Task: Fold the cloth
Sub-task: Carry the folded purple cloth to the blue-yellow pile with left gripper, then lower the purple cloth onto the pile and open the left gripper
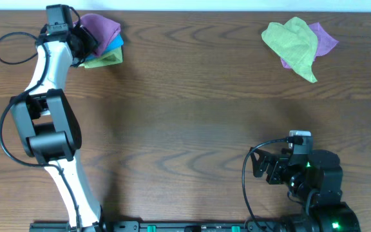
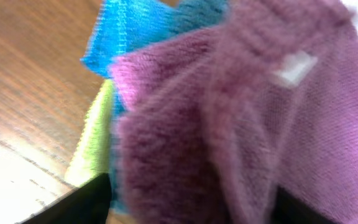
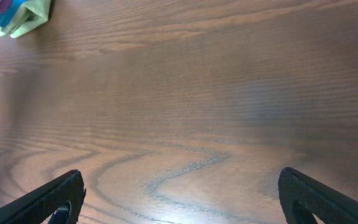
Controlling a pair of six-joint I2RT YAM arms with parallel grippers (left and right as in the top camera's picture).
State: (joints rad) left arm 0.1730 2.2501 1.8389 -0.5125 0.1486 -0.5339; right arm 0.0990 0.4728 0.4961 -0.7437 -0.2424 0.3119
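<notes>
The table (image 1: 185,116) was a bare wood-grain surface, and all positions below are given against it. The left arm (image 1: 44,129) was stretched to the table's far-left corner, evidently to reach the stack there. The right arm (image 1: 308,183) sat folded at the table's near-right edge, judged to be parked clear of the work. At the table's far-right side lay a second lime-green cloth (image 1: 292,40), crumpled over a second purple cloth (image 1: 324,37); neither was near an arm. At the far-left corner the cloth (image 2: 229,124), purple and bunched rather than flat, lay on top of a blue cloth (image 2: 129,31) and a lime-green cloth (image 2: 95,143), so it could be lifted without disturbing the others. The left gripper (image 2: 191,190) was over it with its jaws spread wide and purple pile filling the space between them; no pinch was evident. This was judged to be the release after a grasp, with no fold yet made. The right gripper (image 3: 180,176) was likewise spread wide over bare table, holding nothing. A small white tag (image 2: 294,67) showed on the cloth's upper surface, which marked it as the piece to be folded.
</notes>
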